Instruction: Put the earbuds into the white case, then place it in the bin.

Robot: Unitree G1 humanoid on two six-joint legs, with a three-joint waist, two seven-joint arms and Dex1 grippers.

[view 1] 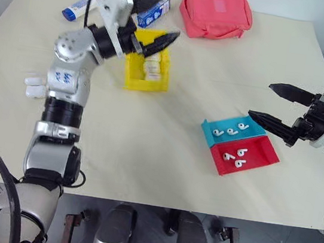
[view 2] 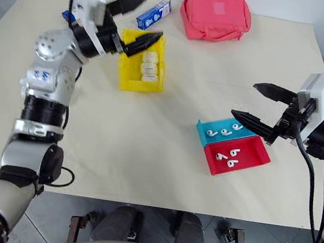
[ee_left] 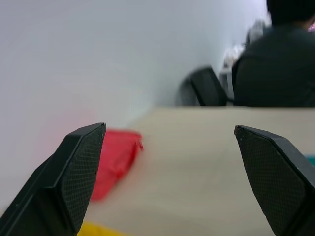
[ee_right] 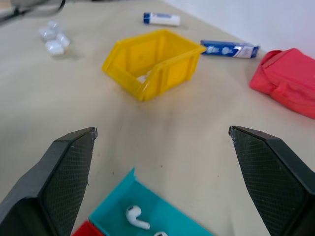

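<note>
Two claws stand spread wide and neither has hold of anything. With the yellow bin (view 2: 142, 63) as the landmark: the left claw (view 2: 135, 20) hovers above the bin's far end, its two black fingers (view 2: 142, 42) splayed apart and angled slightly upward, one over the bin's rim, the other up toward the blue-and-white box (view 2: 153, 13) lying just beyond the bin. Its arm reaches up from the near-left edge of the desk (view 2: 145, 155), bent at the wrist toward the right. White cases (view 2: 149, 63) lie stacked inside the bin. More small white pieces (ee_right: 52, 37) sit on the desk to the bin's left, beside the left arm; whether they are cases or earbuds cannot be told.

Well to the right of the bin and nearer the robot, the right claw (view 2: 255, 101) hangs level, pointing left, its fingers wide apart above the teal tray (view 2: 204, 131); it touches nothing. Earbuds (view 2: 224, 131) lie in that teal tray and in the red tray (view 2: 248, 155) joined to it. A pink pouch (view 2: 216, 14) rests beyond the bin to its right.
</note>
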